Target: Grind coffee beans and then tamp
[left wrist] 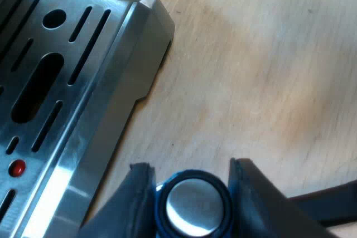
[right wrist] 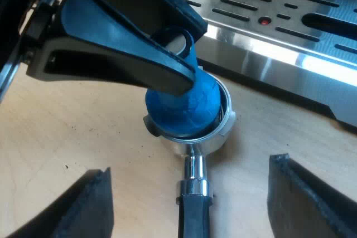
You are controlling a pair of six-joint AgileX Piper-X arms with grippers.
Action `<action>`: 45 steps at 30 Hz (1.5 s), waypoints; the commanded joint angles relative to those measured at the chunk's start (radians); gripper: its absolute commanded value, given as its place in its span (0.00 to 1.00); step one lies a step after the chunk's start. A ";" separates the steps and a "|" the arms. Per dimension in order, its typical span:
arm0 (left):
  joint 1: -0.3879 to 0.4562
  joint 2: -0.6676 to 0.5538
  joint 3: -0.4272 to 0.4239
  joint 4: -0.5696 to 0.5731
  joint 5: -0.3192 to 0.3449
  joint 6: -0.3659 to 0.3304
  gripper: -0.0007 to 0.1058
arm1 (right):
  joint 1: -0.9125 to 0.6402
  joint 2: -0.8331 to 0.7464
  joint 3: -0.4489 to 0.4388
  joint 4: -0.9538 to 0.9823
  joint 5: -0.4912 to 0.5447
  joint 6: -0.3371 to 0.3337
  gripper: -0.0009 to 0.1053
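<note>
- The left claw is closed around the blue tamper, one finger on each side of its body, with the shiny round cap showing between them.
- In the right wrist view the tamper's foot sits inside the basket of the portafilter. I cannot tell whether it stands level there.
- The right claw is spread wide and holds nothing. Its fingers straddle the portafilter's handle with a clear gap on each side.
- The portafilter lies loose on the wooden surface, near the slotted steel drip tray (the small red float marks it).
- The step in hand looks like the tamp itself. Grinding appears to be done, though any grounds are hidden under the tamper.
- The next move probably calls for a straight downward press with the tamper kept square. With the handle unheld, the basket could tip or skid, so closing the right claw on the handle first would steady it.
</note>
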 commanded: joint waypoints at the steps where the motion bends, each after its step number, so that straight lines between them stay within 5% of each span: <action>1: -0.007 -0.005 0.015 -0.003 -0.006 0.008 0.01 | -0.002 0.000 0.000 -0.008 0.000 -0.011 0.58; 37: -0.007 0.088 0.016 -0.024 -0.004 0.005 0.01 | -0.002 0.000 0.000 -0.008 0.000 -0.011 0.58; 45: -0.007 0.087 0.087 -0.042 -0.004 0.005 0.01 | -0.002 0.000 0.000 -0.008 0.000 -0.011 0.58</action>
